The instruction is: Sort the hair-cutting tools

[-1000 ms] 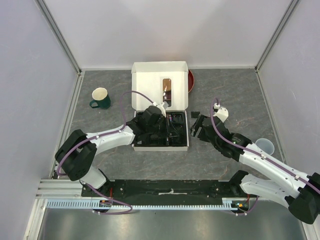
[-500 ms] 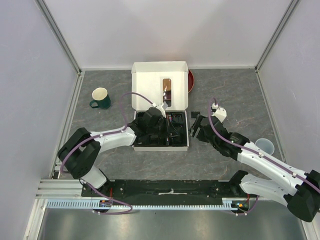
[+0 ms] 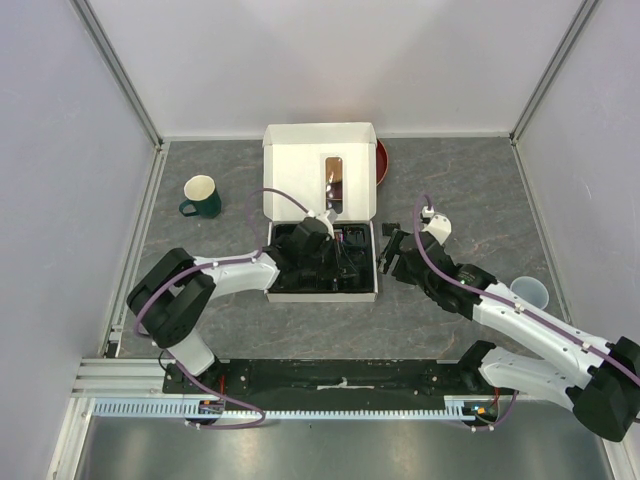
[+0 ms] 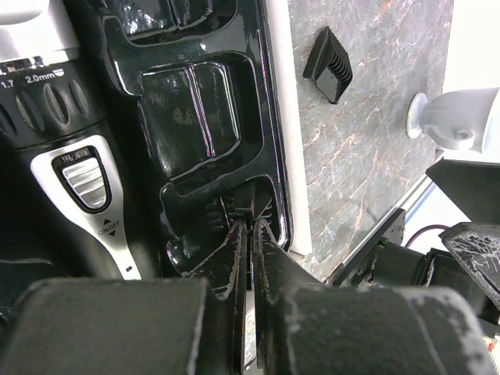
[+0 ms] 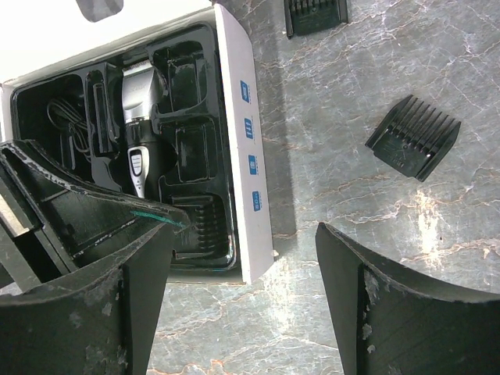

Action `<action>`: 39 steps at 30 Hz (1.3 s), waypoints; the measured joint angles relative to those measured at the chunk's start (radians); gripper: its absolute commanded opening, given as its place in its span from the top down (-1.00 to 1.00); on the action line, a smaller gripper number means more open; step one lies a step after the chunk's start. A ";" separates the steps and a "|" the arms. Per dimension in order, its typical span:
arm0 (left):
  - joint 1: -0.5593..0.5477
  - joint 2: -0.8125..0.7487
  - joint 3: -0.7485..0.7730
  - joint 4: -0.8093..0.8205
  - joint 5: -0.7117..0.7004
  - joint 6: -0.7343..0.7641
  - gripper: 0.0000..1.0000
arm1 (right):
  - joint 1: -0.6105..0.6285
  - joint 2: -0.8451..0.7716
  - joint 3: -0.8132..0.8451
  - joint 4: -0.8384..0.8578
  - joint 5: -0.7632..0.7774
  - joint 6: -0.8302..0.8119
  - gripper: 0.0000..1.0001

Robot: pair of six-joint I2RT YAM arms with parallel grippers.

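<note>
The clipper (image 4: 82, 168) lies in the black tray (image 4: 183, 117) of a white box (image 3: 320, 165) at the middle of the table (image 3: 460, 180), with a cable (image 5: 59, 116) coiled in a compartment of the tray beside it. The left gripper (image 4: 250, 234) is clenched, its tips pressed together low against the tray's right rim, beside the clipper. I cannot tell whether anything thin is pinched there. A comb guard (image 5: 414, 137) and a second comb guard (image 5: 315, 14) lie on the table just right of the box. The right gripper (image 5: 246, 234) is spread wide over the box's right side, grasping nothing. A green mug (image 3: 202, 196) stands towards the left edge and a clear cup (image 3: 530, 292) near the right edge.
</note>
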 measured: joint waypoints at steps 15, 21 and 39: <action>-0.012 -0.037 -0.006 -0.085 -0.085 0.004 -0.08 | 0.000 -0.008 0.000 0.000 -0.002 -0.002 -0.64; -0.012 -0.144 -0.006 -0.167 -0.159 0.025 -0.08 | 0.000 -0.003 0.000 0.015 -0.045 -0.041 -0.26; 0.017 -0.453 -0.071 -0.376 -0.401 0.085 -0.04 | 0.001 0.265 0.020 0.188 -0.326 -0.209 0.81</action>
